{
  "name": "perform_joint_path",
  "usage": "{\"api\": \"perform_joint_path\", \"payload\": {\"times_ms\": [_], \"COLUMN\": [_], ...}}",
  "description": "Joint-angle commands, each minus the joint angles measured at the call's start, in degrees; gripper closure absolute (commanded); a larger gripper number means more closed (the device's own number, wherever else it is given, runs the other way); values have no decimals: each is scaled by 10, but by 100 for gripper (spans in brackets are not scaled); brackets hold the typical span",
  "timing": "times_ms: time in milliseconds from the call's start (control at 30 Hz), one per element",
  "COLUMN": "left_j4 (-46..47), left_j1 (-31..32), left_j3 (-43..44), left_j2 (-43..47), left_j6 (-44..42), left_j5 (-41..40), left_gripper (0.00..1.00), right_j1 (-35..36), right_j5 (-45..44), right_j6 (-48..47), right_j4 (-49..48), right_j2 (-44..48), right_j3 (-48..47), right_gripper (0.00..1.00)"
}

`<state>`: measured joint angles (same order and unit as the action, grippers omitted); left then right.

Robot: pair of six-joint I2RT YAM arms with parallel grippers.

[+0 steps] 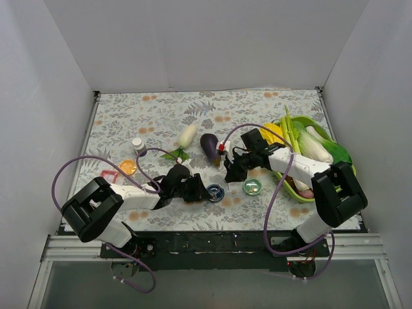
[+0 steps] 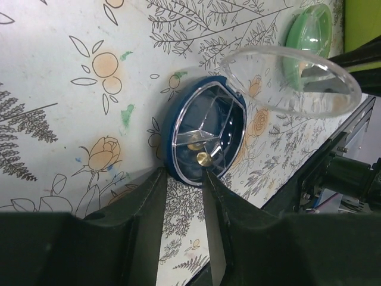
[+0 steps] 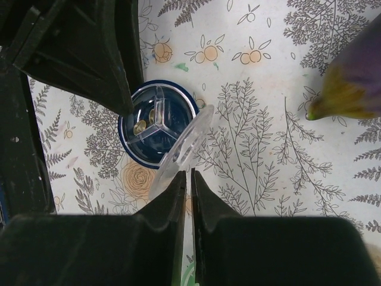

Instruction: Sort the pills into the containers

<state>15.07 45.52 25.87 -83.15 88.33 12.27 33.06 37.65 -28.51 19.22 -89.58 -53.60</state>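
The left gripper has its jaws narrowly apart, flanking the near rim of the round dark-blue divided tin, which lies at their twelve o'clock. Beyond it, the tin's clear round lid stands raised, its edge pinched in the closed right gripper.

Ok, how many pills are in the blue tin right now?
2: one gold pill and a second beside it, both near the middle of the blue tin, whose clear lid the right hand holds open. Glare may hide others.
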Motion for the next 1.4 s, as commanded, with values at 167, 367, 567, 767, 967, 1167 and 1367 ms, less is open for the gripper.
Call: {"api": "perform_joint_path", "payload": {"times_ms": [167,367,567,767,967,1167,1367], "left_j4": [-30,-29,-39,-59,-72,-79,-81], "left_j1": [-2,-2,-1,-2,-2,-2,-2], "left_j3": [20,24,34,44,52,59,67], "left_j2": [-23,-26,-30,-27,-26,-20,-24], "left_j6": [-8,-4,-3,-4,-3,-4,-3], "left_j5": [-7,-5,-7,-10,-13,-10,-5], "left_gripper": [75,83,83,85,84,84,84], "right_j1": [25,33,32,18,7,3,3], "right_j5": [10,5,-42,-72,-79,-75,-12], "right_j6": [-19,-16,0,5,-8,-50,-81], "right_j4": [24,27,20,28,47,123,151], "right_j2": [-9,-17,-28,-32,-17,-9,22], "right_j3": [-27,-32,-42,-59,-62,-74,-62], "right_gripper": [87,88,89,87,86,86,87]}}
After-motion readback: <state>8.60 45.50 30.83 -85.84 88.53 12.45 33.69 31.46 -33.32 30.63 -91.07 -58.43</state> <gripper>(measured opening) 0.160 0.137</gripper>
